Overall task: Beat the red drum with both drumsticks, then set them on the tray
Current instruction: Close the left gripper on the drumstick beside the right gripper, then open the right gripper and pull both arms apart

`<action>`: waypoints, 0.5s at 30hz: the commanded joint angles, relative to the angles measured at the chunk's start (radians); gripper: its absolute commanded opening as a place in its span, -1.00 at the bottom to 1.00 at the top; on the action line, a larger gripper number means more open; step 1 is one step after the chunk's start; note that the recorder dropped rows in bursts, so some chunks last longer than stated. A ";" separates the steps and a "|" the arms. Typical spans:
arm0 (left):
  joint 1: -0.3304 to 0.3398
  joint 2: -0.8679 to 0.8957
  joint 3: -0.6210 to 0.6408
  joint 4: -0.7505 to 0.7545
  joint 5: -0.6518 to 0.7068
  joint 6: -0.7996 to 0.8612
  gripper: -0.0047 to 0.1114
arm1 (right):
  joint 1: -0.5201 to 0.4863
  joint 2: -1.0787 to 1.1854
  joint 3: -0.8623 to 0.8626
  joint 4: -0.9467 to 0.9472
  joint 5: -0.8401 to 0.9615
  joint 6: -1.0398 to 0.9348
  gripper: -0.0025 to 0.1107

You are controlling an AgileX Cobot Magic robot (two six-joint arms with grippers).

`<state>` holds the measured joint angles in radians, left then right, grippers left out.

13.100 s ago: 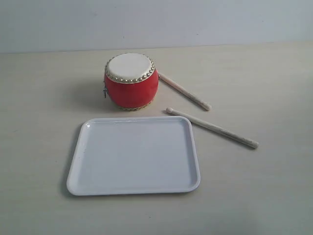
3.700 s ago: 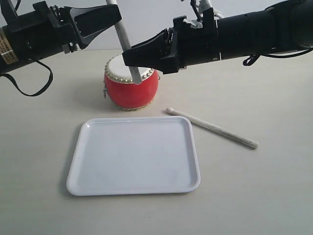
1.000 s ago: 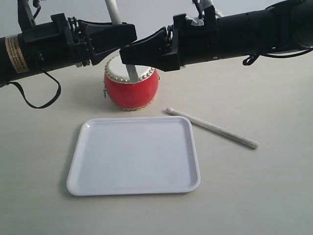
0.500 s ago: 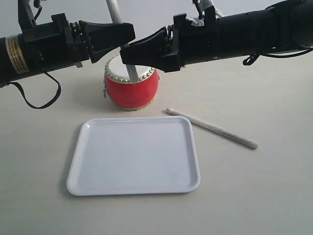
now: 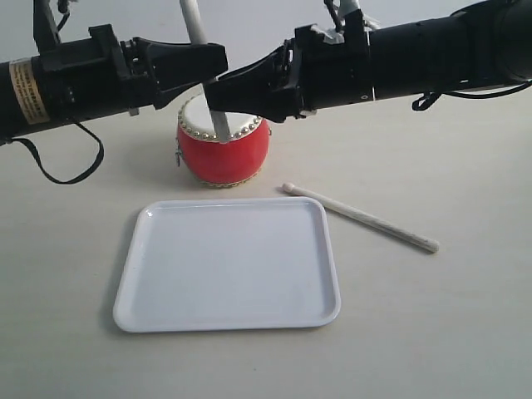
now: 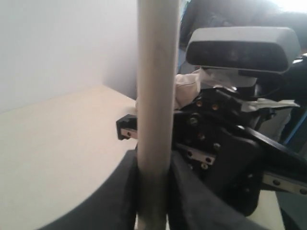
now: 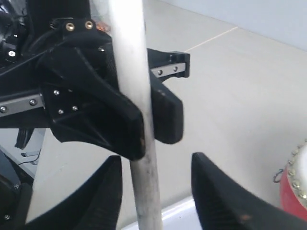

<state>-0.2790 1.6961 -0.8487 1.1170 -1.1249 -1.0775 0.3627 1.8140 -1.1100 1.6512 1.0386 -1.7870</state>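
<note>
The red drum (image 5: 223, 151) stands behind the white tray (image 5: 229, 264). My left gripper (image 5: 216, 60) is shut on one drumstick (image 5: 194, 20), held nearly upright with its lower end over the cream drumhead. In the left wrist view the fingers clamp that drumstick (image 6: 153, 96) from both sides. My right gripper (image 5: 214, 93) is open just below, its fingers straddling the same drumstick (image 7: 144, 191) without closing on it. The second drumstick (image 5: 359, 219) lies on the table to the right of the tray. The drum's edge (image 7: 298, 194) shows in the right wrist view.
Both black arms meet above the drum, the left one (image 5: 75, 79) from the left, the right one (image 5: 416, 58) from the right. A pale wall stands behind the beige table (image 5: 449, 316).
The held stick's lower end has shifted slightly left over the drumhead. Both grippers have moved in over the drum since the first picture; the stick on the table and the tray are unchanged.
</note>
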 commanded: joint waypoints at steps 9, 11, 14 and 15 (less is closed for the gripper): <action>0.000 -0.188 -0.061 0.392 0.493 -0.319 -0.92 | -0.002 -0.130 -0.006 -0.281 -0.399 0.239 0.15; 0.000 -0.200 -0.061 0.469 0.591 -0.391 -0.92 | -0.002 -0.164 -0.006 -0.445 -0.516 0.374 0.15; 0.000 -0.200 -0.069 0.596 0.623 -0.484 -0.92 | -0.002 -0.195 -0.039 -0.824 -0.573 0.724 0.15; 0.000 -0.200 -0.079 0.627 0.623 -0.558 -0.92 | -0.002 -0.192 -0.076 -0.999 -0.532 0.895 0.15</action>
<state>-0.2790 1.5044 -0.9086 1.6848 -0.5147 -1.5426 0.3627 1.6312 -1.1352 0.9131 0.4798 -1.1567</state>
